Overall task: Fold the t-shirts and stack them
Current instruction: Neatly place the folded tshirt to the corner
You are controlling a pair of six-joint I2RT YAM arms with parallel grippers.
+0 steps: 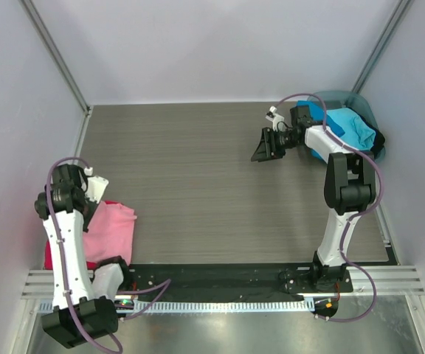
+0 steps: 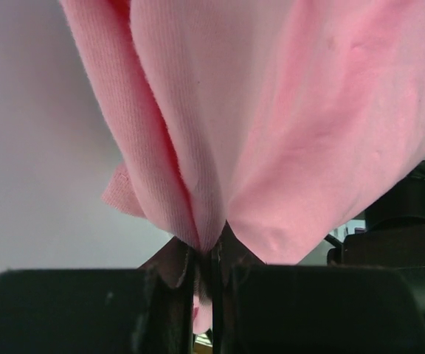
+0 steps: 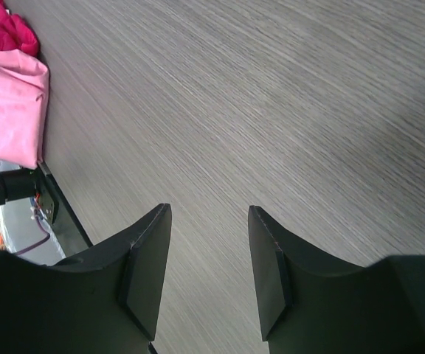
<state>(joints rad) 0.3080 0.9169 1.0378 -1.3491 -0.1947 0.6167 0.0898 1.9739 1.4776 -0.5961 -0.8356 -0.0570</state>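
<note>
Flanking grey tbl [image 1: 198, 184], white walls [image 1: 220, 44] — pink tee [image 1: 113, 228]

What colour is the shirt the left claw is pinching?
The shirt in the left claw is light pink. It shows best in the left wrist view.

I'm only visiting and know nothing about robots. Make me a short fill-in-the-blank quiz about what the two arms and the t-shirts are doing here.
1. The pink t-shirt is pinched between the fingers of the ____ arm.
2. The right arm's fingers stand ____, holding nothing, above the table.
3. The tub with the blue and turquoise t-shirts sits at the far end of the table, on the ____ arm's side.

Missing words: left; open; right.
</note>
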